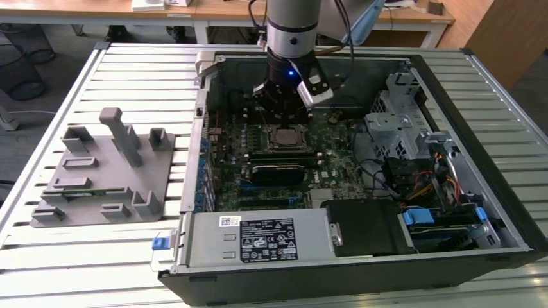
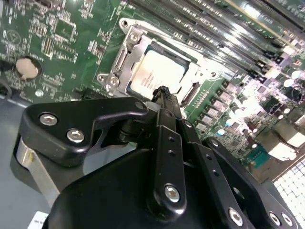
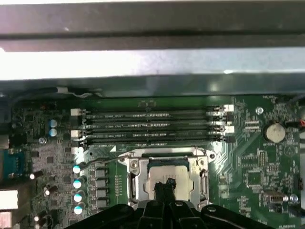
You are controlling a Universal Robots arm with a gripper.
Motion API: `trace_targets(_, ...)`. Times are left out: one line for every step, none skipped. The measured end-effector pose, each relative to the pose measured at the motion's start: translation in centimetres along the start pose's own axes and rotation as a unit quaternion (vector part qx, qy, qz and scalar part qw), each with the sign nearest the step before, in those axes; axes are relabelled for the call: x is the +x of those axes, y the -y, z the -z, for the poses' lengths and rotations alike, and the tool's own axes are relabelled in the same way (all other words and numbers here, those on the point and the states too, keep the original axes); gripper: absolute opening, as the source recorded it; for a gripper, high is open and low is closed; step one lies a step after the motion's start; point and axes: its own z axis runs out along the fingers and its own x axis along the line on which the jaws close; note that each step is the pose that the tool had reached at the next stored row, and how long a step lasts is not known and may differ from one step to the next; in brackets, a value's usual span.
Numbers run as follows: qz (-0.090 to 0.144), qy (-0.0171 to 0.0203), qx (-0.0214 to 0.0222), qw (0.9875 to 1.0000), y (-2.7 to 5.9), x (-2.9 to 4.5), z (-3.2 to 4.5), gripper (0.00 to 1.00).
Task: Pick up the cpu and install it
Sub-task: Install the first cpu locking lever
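The flat square silver-topped cpu [image 2: 157, 71] lies inside the metal-framed motherboard socket [image 2: 125, 62]. The black claw [image 2: 163, 94], fingers pressed together, hangs just above it; seating wants level, gentle pressure, I judge.

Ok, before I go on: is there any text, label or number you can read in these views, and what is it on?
None can be read with confidence.
On the power supply label: white print and symbols on black, too small to read.
On the cpu: faint lines of print on its metal top, blurred.
Along the memory slots: white lettering, too small to read.
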Motion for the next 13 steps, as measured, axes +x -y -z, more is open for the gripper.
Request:
trace_targets(0.000, 0.0000, -0.0001, 1.0000, 0.01, 0.12, 0.00, 0.11)
trace_targets(0.000, 0.0000, -0.0001, 1.0000, 0.01, 0.24, 0.00, 0.11)
trace_targets(0.000, 0.0000, -0.0001, 1.0000, 0.02, 0.39, 0.01, 0.11)
trace_targets(0.000, -0.0001, -0.0002, 1.0000, 0.03, 0.52, 0.04, 0.11)
trace_targets(0.000, -0.0003, -0.0003, 1.0000, 0.03, 0.62, 0.06, 0.11)
trace_targets(0.000, -0.0004, -0.0004, 1.0000, 0.03, 0.76, 0.08, 0.11)
trace_targets(0.000, -0.0005, -0.0005, 1.0000, 0.04, 0.88, 0.12, 0.11)
trace_targets(0.000, -0.0005, -0.0007, 1.0000, 0.04, 0.97, 0.19, 0.11)
trace_targets(0.000, -0.0005, -0.0007, 1.0000, 0.05, 1.10, 0.25, 0.11)
trace_targets(0.000, -0.0005, -0.0008, 1.0000, 0.05, 1.25, 0.30, 0.11)
trace_targets(0.000, -0.0005, -0.0008, 1.0000, 0.06, 1.45, 0.31, 0.11)
trace_targets(0.001, -0.0005, -0.0008, 1.0000, 0.08, 1.84, 0.32, 0.11)
trace_targets(0.001, -0.0005, -0.0008, 1.0000, 0.09, 2.28, 0.33, 0.11)
